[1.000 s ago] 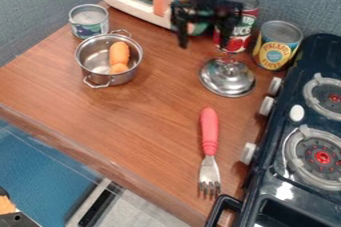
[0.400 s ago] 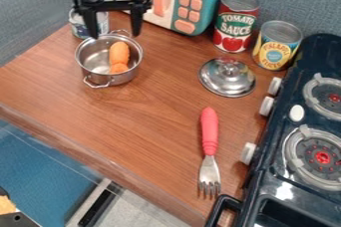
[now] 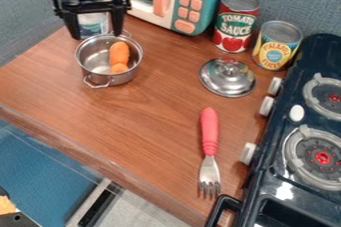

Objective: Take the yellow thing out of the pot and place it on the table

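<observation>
We have the pincer hanging open near the far side of the pot; the orange thing lies inside, toward the far-left edge of our bench.

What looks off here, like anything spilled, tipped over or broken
Nothing looks spilled, tipped or broken: the pot stands upright, its lid apart from it on the table. One mild oddity: the task names a yellow thing, but the piece in the pot looks orange.
</observation>
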Controlling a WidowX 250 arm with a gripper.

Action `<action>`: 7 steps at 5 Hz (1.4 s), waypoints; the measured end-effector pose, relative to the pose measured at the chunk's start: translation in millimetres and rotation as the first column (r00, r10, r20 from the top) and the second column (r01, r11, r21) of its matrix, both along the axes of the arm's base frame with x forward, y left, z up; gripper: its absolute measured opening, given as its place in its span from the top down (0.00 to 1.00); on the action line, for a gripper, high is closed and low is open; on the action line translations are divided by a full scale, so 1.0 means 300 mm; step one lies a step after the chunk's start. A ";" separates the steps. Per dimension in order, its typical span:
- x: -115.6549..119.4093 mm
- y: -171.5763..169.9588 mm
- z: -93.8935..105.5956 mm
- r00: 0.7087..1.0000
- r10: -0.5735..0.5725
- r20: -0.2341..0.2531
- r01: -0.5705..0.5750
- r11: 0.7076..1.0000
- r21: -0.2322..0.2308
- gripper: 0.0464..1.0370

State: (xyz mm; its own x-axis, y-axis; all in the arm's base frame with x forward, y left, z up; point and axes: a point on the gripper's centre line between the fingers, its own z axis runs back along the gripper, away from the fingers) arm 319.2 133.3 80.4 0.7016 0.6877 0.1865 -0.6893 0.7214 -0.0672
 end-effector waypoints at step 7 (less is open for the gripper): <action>0.095 -0.061 -0.213 0.999 -0.034 -0.041 0.035 0.999 0.020 0.64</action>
State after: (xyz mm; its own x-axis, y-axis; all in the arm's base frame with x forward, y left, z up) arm 347.7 114.8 16.5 0.7321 0.6593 0.1714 -0.6658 0.7457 -0.0248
